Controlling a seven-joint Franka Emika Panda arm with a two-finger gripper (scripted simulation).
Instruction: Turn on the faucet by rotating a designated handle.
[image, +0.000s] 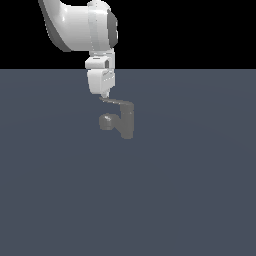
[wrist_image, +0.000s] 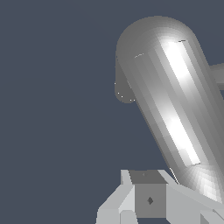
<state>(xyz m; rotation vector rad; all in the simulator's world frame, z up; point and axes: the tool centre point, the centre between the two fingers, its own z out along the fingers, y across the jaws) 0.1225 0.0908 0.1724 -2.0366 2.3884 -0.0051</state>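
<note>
We have gripper (image: 104, 94) right at free tip of handle (image: 115, 101), faucet (image: 127, 121) body just beyond and below it on counter (image: 200, 190); finger spacing we cannot tell. Step: contact made. Next: sideways sweep to swing lever round the faucet top

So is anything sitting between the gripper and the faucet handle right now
Nothing visible does. In the exterior view the gripper sits right at the free tip of the handle, above the faucet.

Dull dark-grey faucet (image: 127, 120) and handle (image: 114, 101), bright white glints on its metal up close, white gripper (image: 104, 95) with perhaps pale-grey shading, slate blue-grey floor (image: 190, 190), black backdrop (image: 200, 30)
</note>
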